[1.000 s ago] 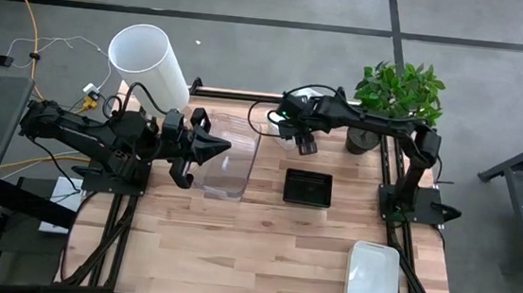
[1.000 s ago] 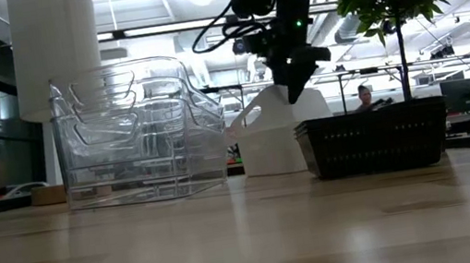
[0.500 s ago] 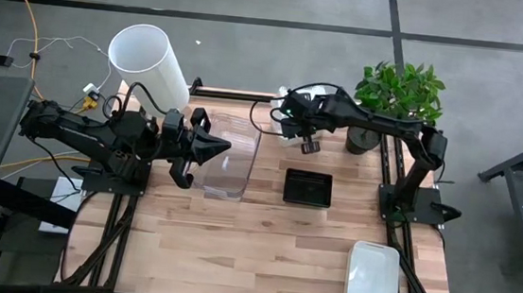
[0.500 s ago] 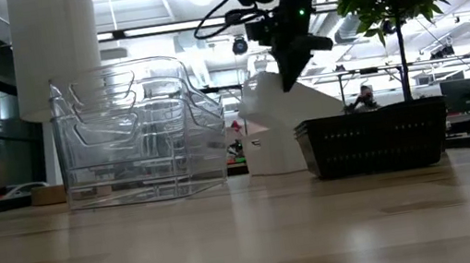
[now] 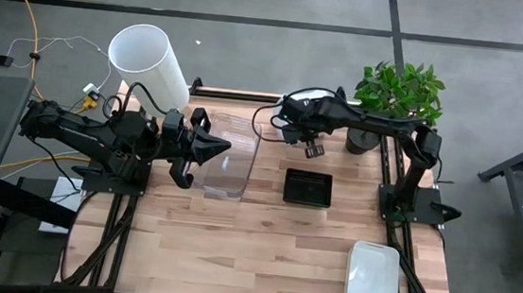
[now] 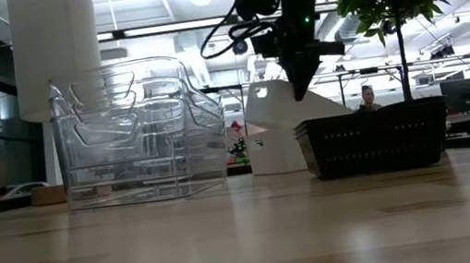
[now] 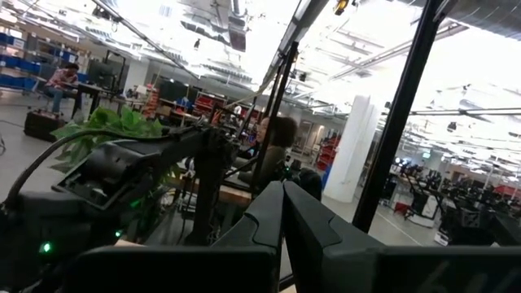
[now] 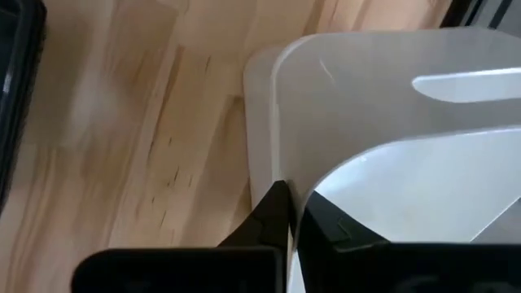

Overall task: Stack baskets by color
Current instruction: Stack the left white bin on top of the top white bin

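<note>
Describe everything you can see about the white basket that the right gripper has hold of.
The white basket is a deep bin of opaque, smooth white plastic with rounded corners and a handle slot in one wall. The right gripper is shut on its rim, one finger inside the wall and one outside. In the low view it sits tilted, one end raised, at the far side of the wooden table, behind the black basket. Whether its lower edge touches the table cannot be seen.
</note>
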